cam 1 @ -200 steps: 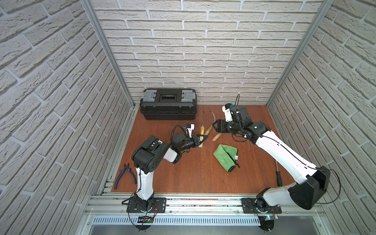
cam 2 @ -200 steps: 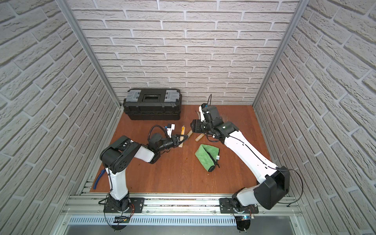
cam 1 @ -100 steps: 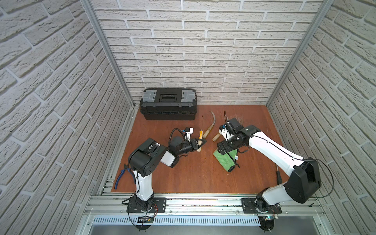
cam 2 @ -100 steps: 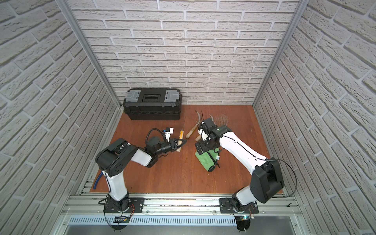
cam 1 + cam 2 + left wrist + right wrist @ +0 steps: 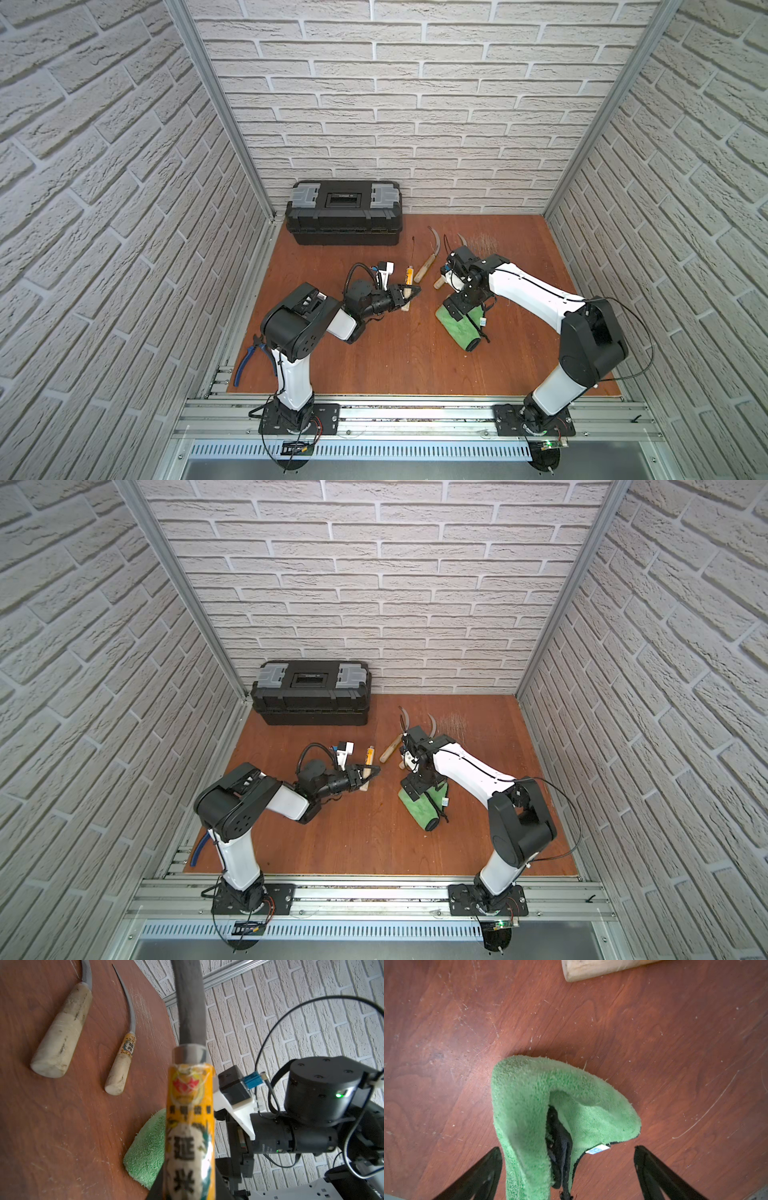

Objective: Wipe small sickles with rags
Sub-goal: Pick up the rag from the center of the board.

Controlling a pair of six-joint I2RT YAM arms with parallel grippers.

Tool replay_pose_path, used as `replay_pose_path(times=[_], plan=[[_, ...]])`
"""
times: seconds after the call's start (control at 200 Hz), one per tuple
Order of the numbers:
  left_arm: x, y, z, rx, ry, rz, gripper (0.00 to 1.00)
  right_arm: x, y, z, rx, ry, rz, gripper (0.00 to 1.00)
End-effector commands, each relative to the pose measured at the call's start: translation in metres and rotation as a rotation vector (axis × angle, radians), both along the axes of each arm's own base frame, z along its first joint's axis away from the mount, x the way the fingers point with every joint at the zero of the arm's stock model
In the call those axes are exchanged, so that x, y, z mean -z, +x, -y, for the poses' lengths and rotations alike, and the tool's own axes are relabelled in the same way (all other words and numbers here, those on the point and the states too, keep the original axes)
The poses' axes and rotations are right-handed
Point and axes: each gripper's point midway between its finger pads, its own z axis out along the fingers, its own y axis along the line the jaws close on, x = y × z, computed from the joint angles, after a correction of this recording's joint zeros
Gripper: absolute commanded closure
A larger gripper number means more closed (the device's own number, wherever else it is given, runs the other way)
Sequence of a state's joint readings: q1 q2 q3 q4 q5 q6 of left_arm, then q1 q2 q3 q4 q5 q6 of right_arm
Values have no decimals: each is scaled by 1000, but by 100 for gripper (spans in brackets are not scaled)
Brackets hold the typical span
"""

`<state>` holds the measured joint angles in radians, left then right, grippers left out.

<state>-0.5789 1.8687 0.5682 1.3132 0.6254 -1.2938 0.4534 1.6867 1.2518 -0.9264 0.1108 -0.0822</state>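
Here our left gripper point(image 5: 411, 292) clamps the yellow-labelled sickle point(image 5: 190, 1126) by its handle while our right gripper point(image 5: 568, 1148), jaws wide, straddles the green microfibre cloth point(image 5: 457, 332) at the sickle's four o'clock from above; we should pinch deep across the fold.

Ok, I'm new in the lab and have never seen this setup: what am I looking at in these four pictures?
Two white-and-black robot arms stand bolted to a rail at the edge of a brown wooden table, each ending in a two-fingered gripper. Two pictures look down from above on the whole scene; the other two come from cameras on the arms' wrists. On the table lie a green cloth, a plain-handled sickle, a labelled sickle, a black toolbox and, by the edge, blue-handled pliers. The left gripper is shut on a third sickle, by its labelled handle. The right gripper is open, its jaws either side of the cloth, not gripping it.
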Motion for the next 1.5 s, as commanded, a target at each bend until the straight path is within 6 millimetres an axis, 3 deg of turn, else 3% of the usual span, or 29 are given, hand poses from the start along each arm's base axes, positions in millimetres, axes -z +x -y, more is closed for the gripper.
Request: replay_pose_path(times=[0.0, 0.265, 0.635, 0.96, 1.07, 1.165, 1.21, 1.34, 1.495], plan=[[-26, 1, -2, 0, -52, 103, 100, -3, 10, -1, -52, 9, -5, 0], [-26, 4, -5, 7, -55, 98, 100, 20, 7, 6, -40, 38, -165, 3], [-27, 10, -2, 15, -63, 96, 100, 38, -6, -5, 5, 196, -301, 18], [-26, 12, -1, 18, -64, 90, 100, 53, -9, -6, 31, 216, -367, 21], [-25, 13, -2, 14, -63, 88, 100, 52, -7, -6, 39, 217, -356, 35], [-23, 13, -2, 13, -62, 86, 100, 48, -5, -7, 50, 223, -332, 72], [-23, 14, -2, 12, -61, 85, 100, 44, -4, -8, 55, 235, -320, 80], [-23, 13, -2, 12, -61, 85, 100, 27, -3, -13, 71, 284, -265, 90], [-24, 10, 0, 24, -61, 86, 100, -8, 5, -19, 130, 364, -158, 95]])
